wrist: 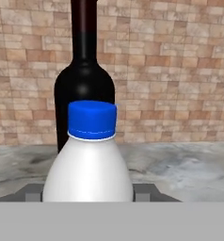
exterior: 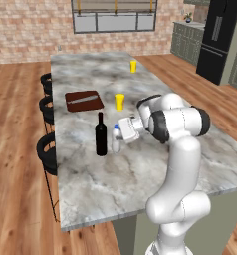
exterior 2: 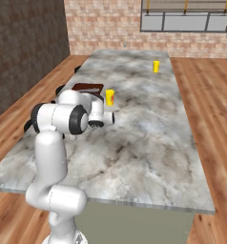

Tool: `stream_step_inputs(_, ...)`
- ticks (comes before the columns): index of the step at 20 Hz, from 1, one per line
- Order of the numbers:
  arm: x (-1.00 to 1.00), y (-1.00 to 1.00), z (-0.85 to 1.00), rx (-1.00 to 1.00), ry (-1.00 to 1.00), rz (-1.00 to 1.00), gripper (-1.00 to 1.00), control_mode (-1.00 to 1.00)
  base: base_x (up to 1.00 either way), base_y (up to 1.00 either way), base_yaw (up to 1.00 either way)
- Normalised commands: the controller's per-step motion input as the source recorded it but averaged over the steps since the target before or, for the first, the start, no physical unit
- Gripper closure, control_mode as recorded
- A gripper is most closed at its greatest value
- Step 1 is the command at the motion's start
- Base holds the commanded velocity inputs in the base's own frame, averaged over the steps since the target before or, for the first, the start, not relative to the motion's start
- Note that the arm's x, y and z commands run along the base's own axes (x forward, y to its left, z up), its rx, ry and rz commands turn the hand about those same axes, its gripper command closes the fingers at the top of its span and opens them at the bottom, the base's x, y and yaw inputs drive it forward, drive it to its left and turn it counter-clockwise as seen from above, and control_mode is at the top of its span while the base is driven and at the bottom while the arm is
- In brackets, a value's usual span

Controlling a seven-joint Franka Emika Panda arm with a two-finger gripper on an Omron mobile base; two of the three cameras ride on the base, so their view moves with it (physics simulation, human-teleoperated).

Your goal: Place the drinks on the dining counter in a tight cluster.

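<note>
Behind the tool-held white bottle stands the wine bottle

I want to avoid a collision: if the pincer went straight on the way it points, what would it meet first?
The pincer, shut on the white bottle, would probably push it against the black wine bottle right behind; the gap between them is unclear.

Two yellow cups, cutting board

Wine bottle neck cut off at top.
</note>
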Motion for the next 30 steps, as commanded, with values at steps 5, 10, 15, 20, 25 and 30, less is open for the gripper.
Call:
stream_step_inputs(5, 0.11, 0.00, -0.31, 0.00, 0.00, 0.00, 1.00, -1.00, 0.00, 0.00, 0.00)
stream_step_inputs(10, 0.00, 0.00, 0.00, 0.00, 0.00, 0.00, 1.00, -1.00, 0.00, 0.00, 0.00)
stream_step_inputs(15, 0.00, 0.00, 0.00, 0.00, -0.04, 0.00, 1.00, -1.00, 0.00, 0.00, 0.00)
stream_step_inputs(20, 0.00, 0.00, 0.00, 0.00, -0.07, 0.00, 1.00, -1.00, 0.00, 0.00, 0.00)
stream_step_inputs(25, 0.00, 0.00, 0.00, 0.00, -0.05, 0.00, 1.00, -1.00, 0.00, 0.00, 0.00)
stream_step_inputs(30, 0.00, 0.00, 0.00, 0.00, -0.02, 0.00, -1.00, -1.00, 0.00, 0.00, 0.00)
